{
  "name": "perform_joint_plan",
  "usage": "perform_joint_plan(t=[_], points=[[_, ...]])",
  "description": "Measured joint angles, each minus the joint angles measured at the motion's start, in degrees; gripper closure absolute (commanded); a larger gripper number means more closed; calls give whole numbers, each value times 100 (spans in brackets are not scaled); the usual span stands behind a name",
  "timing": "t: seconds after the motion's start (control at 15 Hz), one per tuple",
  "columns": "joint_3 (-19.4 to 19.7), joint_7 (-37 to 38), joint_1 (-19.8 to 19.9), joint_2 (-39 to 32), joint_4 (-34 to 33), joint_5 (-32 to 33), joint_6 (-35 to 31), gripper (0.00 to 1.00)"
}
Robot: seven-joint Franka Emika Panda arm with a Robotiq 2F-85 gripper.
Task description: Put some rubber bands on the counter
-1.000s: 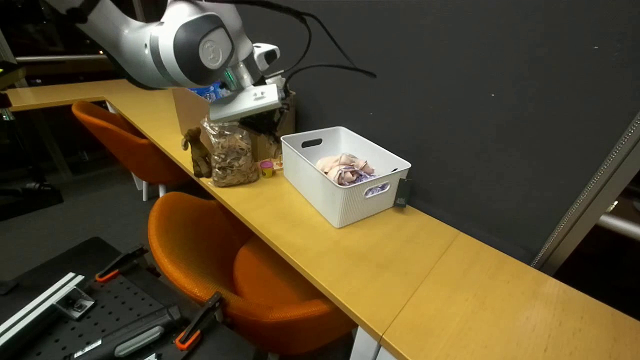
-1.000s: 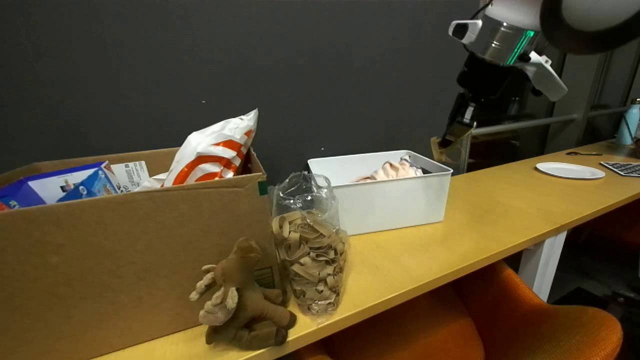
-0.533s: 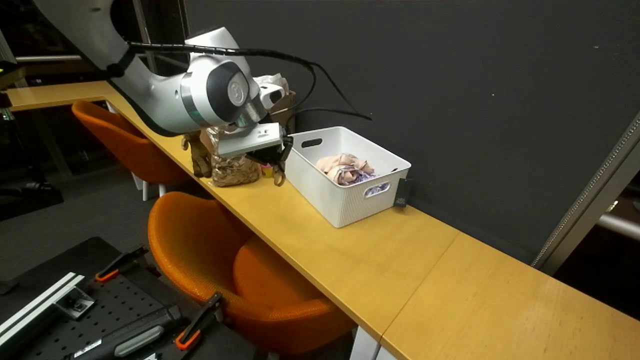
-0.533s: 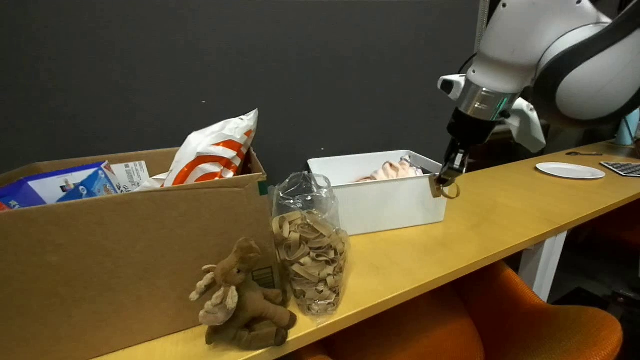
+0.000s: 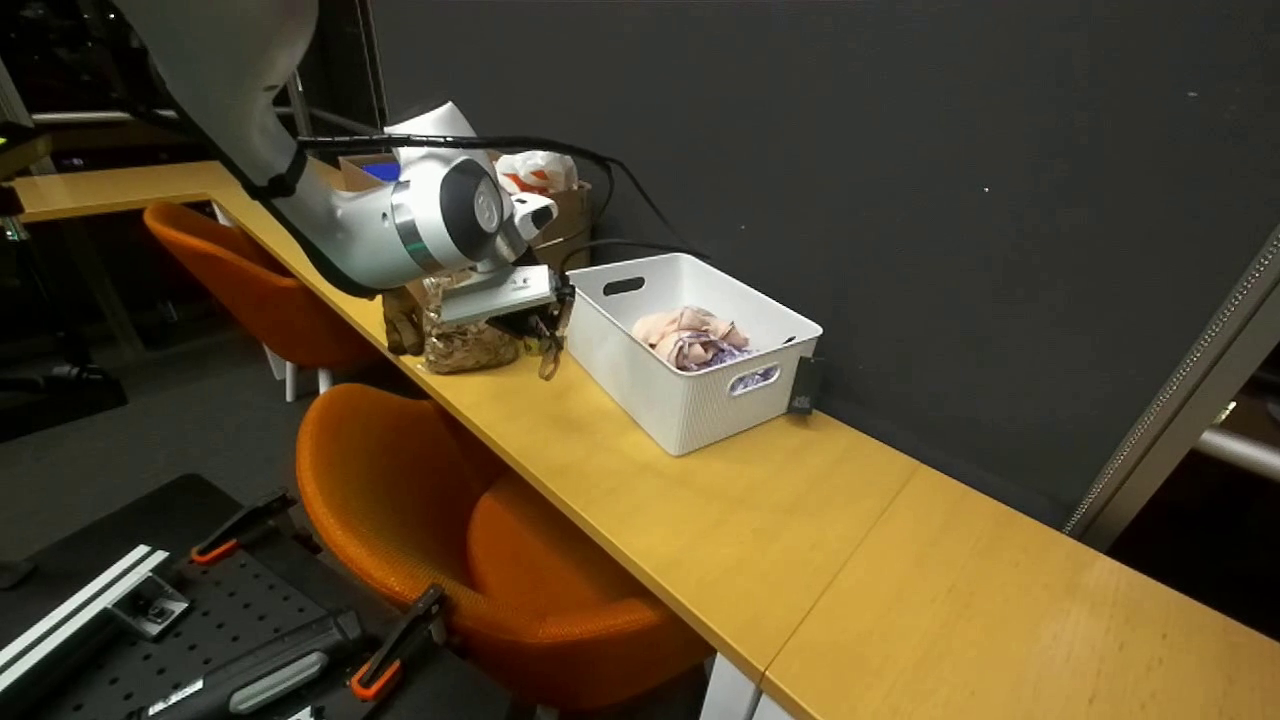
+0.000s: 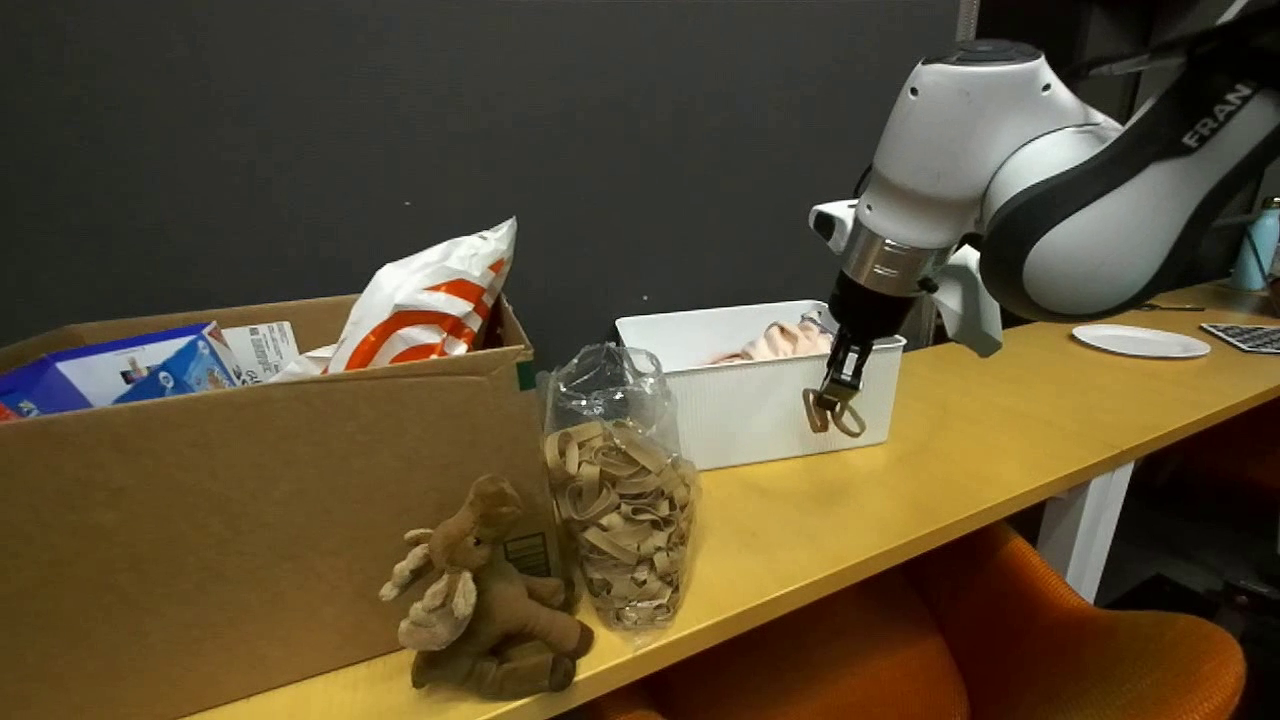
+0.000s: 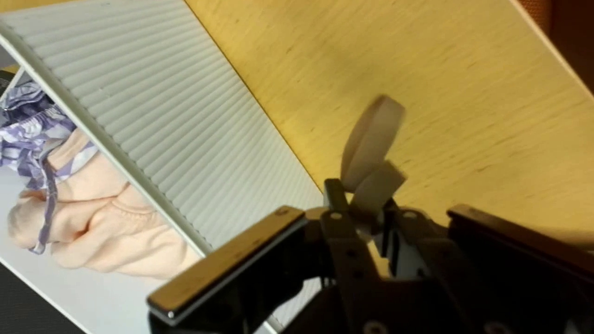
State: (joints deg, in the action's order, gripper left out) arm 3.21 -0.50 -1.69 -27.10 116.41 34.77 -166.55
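While pinching the rubber bands (image 7: 375,144) in the gripper (image 6: 833,396) above the counter (image 7: 464,102), right of centre in the wrist view, could scatter them by releasing too high.

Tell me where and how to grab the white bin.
Take the white bin by the rim above its handle slot at the end facing the cardboard box, I'd judge, the tool descending from above astride that end wall. The wall stands nearly upright and looks thin, and the heaped cloth lies nearer the opposite end. The tool grips rubber bands, so release them first.
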Motion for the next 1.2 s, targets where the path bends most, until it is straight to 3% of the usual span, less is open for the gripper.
perform_joint_plan(t=[0.47,0.73,1.2], points=[[154,87,-61,-187,-426,1,2,0],[86,113,-338,135,-578,-167,381,0],[-692,-625,-858,1181,-1183,-967,2234,0]])
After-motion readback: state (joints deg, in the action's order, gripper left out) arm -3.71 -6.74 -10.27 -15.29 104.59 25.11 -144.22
